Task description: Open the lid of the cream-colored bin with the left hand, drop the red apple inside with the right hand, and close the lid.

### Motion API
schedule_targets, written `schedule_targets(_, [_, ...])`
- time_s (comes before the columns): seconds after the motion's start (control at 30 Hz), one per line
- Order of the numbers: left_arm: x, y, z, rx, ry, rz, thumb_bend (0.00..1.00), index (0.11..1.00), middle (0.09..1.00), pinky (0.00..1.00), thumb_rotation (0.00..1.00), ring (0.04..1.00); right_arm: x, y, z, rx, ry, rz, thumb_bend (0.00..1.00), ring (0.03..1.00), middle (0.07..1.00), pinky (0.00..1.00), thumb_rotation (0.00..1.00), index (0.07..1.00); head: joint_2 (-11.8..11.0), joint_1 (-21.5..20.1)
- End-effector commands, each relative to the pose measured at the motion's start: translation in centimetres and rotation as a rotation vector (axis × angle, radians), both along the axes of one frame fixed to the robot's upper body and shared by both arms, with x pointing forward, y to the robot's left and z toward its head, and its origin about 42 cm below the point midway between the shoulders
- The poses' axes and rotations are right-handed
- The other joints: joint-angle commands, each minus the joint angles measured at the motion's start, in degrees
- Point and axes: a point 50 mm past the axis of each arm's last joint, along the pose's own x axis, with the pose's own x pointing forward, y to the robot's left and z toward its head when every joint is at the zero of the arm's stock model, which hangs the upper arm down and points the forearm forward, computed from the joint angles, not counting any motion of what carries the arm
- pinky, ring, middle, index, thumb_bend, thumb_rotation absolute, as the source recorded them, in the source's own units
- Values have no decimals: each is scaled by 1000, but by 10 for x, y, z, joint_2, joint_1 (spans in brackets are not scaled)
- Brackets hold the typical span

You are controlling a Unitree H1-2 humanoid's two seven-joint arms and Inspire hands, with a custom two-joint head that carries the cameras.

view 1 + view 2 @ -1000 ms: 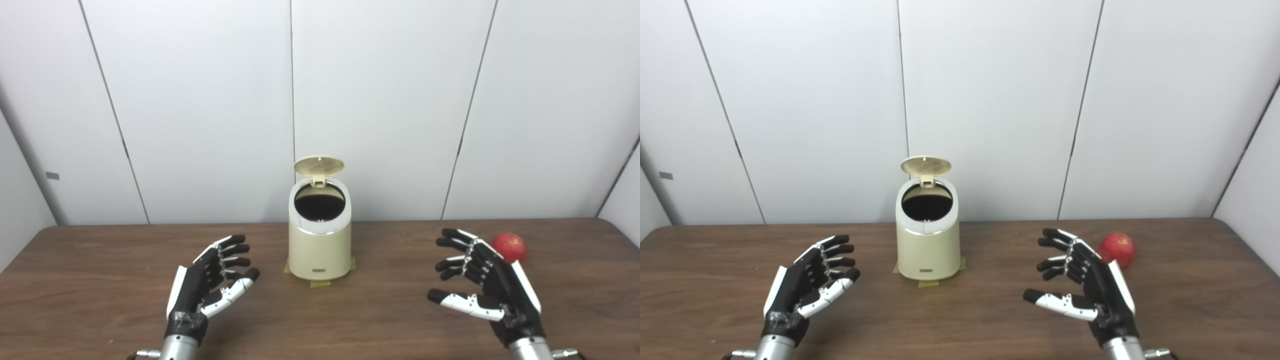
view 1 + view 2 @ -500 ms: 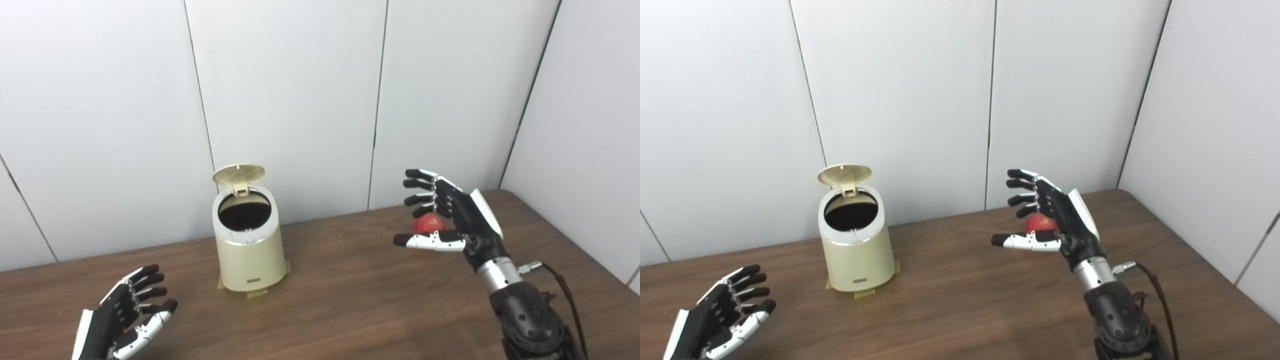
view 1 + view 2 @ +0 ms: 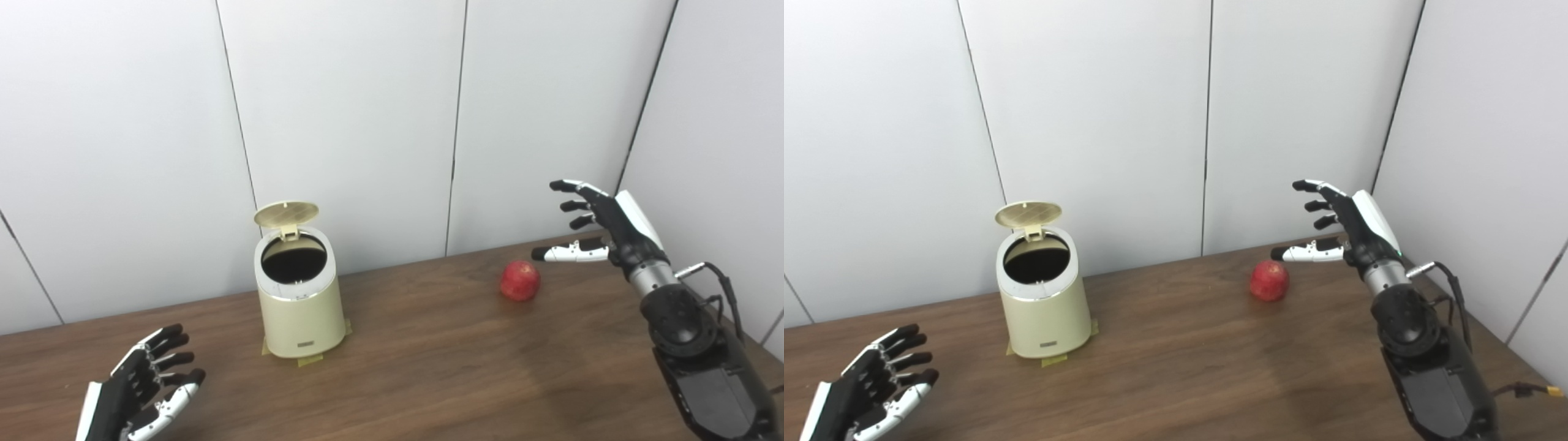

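The cream-colored bin [image 3: 300,306] stands on the wooden table [image 3: 429,380] near the back wall. Its round lid [image 3: 286,214] is tipped up and back, and the dark inside shows. The red apple [image 3: 520,280] lies on the table to the right of the bin. My right hand [image 3: 597,223] is open, fingers spread, raised above and to the right of the apple, not touching it. My left hand [image 3: 138,395] is open and empty, low at the front left, well apart from the bin.
Yellow tape [image 3: 306,360] shows under the bin's base. White wall panels [image 3: 367,122] close the back, and a side wall [image 3: 723,153] stands at the right, close behind my right hand. The table's right edge [image 3: 765,361] lies near my right arm.
The camera has turned right since a second ago. My right hand has risen and moved right, off the apple it hovered over, and the apple now shows whole. The left hand stays low.
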Motion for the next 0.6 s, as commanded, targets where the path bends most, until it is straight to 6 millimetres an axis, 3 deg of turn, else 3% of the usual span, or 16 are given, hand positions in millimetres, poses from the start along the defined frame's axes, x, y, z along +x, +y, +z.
schedule_targets(0.0, [8, 0, 19, 3, -65, 2, 498, 789, 782, 572, 0, 706, 12, -4, 35, -43, -69, 34, 845, 846, 913, 704, 284, 867, 0, -1])
schedule_targets(0.2, [8, -1, 20, 6, -66, -4, 504, 788, 782, 576, 0, 706, 32, -8, 17, -43, 92, 57, 893, 887, 922, 757, 289, 908, 0, 1])
schedule_targets(0.3, [7, 0, 20, 12, -72, -10, 502, 787, 776, 558, 0, 691, 42, -5, 2, 1, 148, 55, 909, 871, 925, 706, 264, 909, 1, 2])
schedule_targets(0.37, [7, 0, 21, 13, -72, -8, 489, 789, 777, 549, 0, 690, 47, 0, -7, 4, 179, 48, 892, 894, 929, 767, 225, 911, 2, 3])
schedule_targets(0.57, [6, 0, 21, -2, -63, -9, 482, 780, 767, 555, 0, 686, 61, 6, -23, -22, 254, 54, 950, 913, 937, 849, 341, 924, 3, 3])
